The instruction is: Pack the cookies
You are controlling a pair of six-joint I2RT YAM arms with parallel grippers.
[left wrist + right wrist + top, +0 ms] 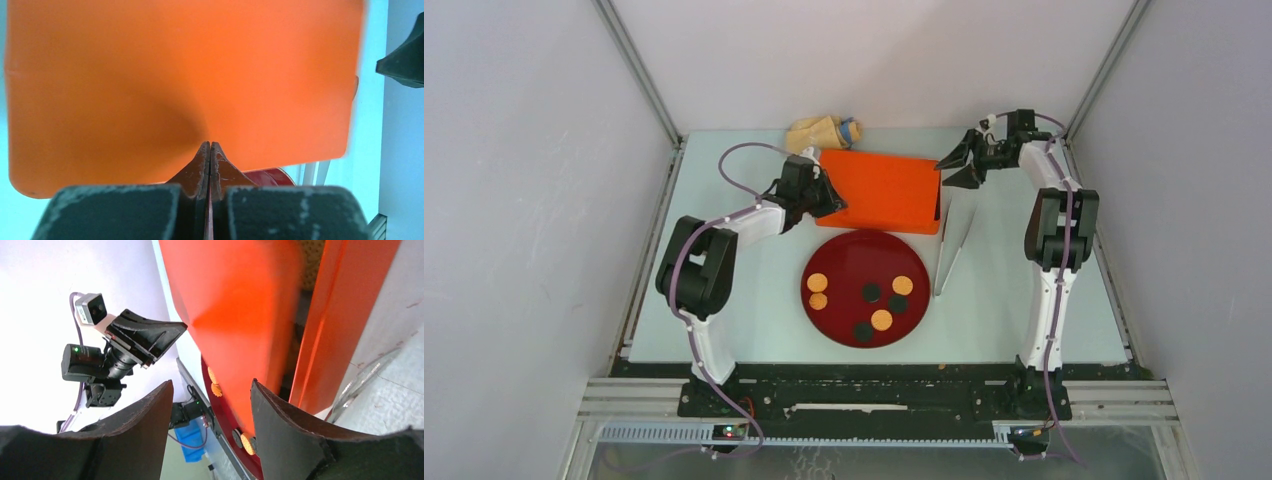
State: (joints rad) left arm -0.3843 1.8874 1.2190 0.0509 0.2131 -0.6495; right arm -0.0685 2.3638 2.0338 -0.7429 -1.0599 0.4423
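Several round orange-tan cookies and three dark round pieces lie on a dark red plate at the table's middle. Just behind it sits an orange box. My left gripper is at the box's left edge, shut on nothing, its tips at the thin orange lid, which fills the left wrist view beyond my fingertips. My right gripper is open and empty at the box's right side. In its view the lid stands apart from the orange base, and cookies show on the plate.
A clear plastic piece lies right of the plate, under the right gripper's side. A tan bag with a blue clip lies at the back edge behind the box. Enclosure walls stand on three sides.
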